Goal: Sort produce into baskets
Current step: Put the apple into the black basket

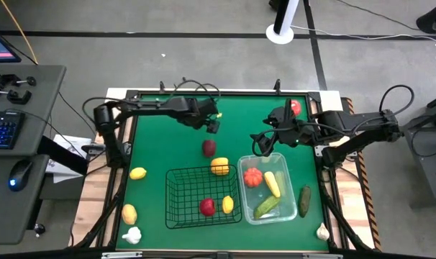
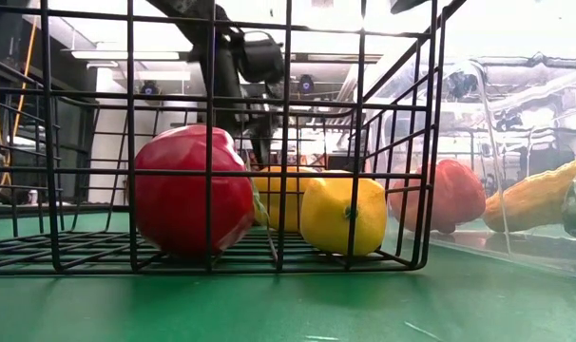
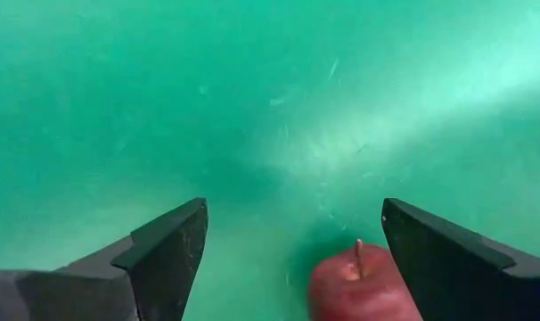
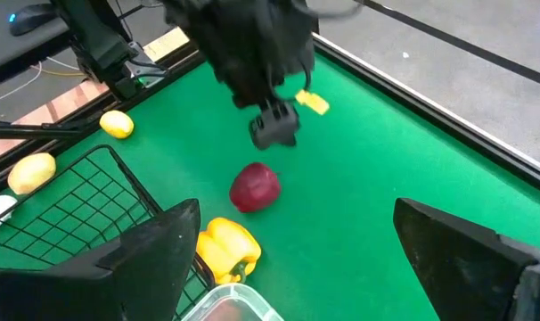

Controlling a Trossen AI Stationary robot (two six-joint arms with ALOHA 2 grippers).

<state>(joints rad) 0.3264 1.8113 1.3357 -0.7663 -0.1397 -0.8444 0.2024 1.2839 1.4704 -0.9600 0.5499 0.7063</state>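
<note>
While one dark red apple (image 1: 209, 148) lies loose on the green table (image 1: 160, 137) just beyond the wire basket (image 1: 176, 208), the left gripper (image 1: 213, 124) hovers over it, fingers spread, empty. Wire basket: 1 red fruit (image 1: 207, 206), 1 lemon (image 1: 227, 204); yellow pepper (image 1: 219, 166) at its rim. Clear tub (image 1: 279, 156): 3 items. Right gripper (image 1: 260, 146) is released, above the tub's far edge.

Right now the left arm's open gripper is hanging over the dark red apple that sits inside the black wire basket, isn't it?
Not quite. The left gripper is open above the dark red apple, but the high view shows that apple on the green mat, outside the black wire basket, just beyond its far edge.
</note>
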